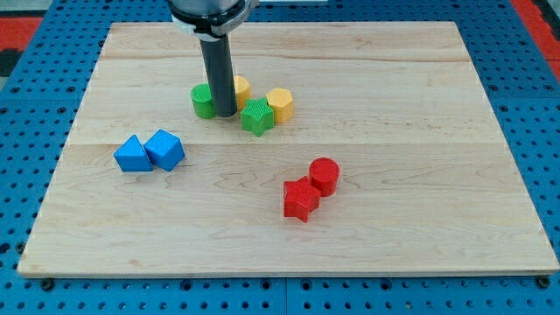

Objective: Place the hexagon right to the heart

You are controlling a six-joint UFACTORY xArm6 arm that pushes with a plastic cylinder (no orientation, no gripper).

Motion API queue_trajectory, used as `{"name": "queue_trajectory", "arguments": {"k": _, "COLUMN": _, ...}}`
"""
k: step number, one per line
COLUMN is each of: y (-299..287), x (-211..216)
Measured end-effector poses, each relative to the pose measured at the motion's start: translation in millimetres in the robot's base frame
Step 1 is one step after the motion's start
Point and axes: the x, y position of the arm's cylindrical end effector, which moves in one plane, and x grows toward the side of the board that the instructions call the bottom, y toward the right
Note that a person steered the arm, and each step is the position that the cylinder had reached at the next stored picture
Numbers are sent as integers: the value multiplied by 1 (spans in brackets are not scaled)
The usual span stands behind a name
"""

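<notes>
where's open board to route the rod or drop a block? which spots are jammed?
Free: the whole right of the wooden board, right of the yellow hexagon and red cylinder; also the bottom strip below the blue blocks and red star. Crowded: around my tip, among green blocks and yellow ones.

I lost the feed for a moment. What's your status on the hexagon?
My tip down among the top cluster, between green block and green star. Yellow hexagon right of star. Yellow heart partly hidden behind rod.
</notes>
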Motion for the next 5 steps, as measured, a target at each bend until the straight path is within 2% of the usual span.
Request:
{"name": "queue_trajectory", "arguments": {"k": 2, "y": 24, "x": -18}}
{"name": "queue_trajectory", "arguments": {"k": 4, "y": 89, "x": -19}}
{"name": "queue_trajectory", "arguments": {"k": 5, "y": 97, "x": -9}}
